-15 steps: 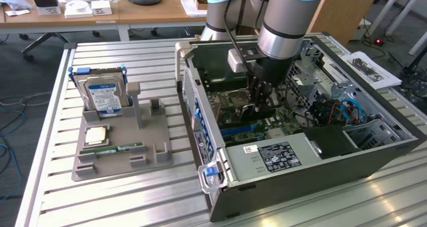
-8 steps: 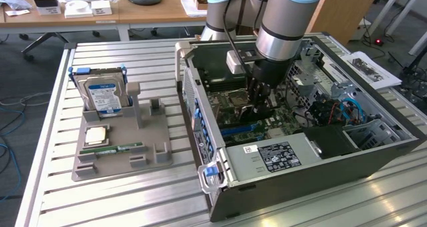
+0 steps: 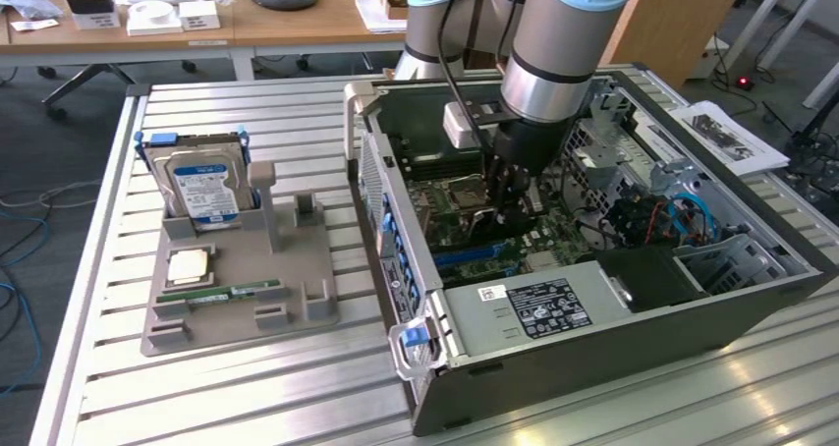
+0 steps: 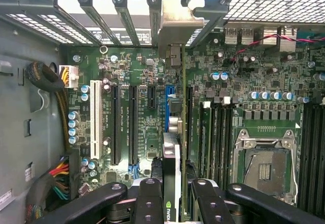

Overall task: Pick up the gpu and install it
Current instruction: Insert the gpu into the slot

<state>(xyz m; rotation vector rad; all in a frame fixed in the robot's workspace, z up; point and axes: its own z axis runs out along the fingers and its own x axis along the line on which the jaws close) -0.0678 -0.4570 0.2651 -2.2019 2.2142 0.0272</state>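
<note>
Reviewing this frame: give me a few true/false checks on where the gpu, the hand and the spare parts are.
1. The hand grips the gpu edge-on over the motherboard, inside the computer case. True.
2. The hard drive stands upright in the grey tray. True.
3. The gpu lies on the grey tray. False: it is between the hand's fingers inside the case.
4. The hand holds the green memory stick. False: the stick stands on its long edge in the grey tray.
5. The computer case is closed. False: its side is open, leaving the motherboard exposed.
</note>
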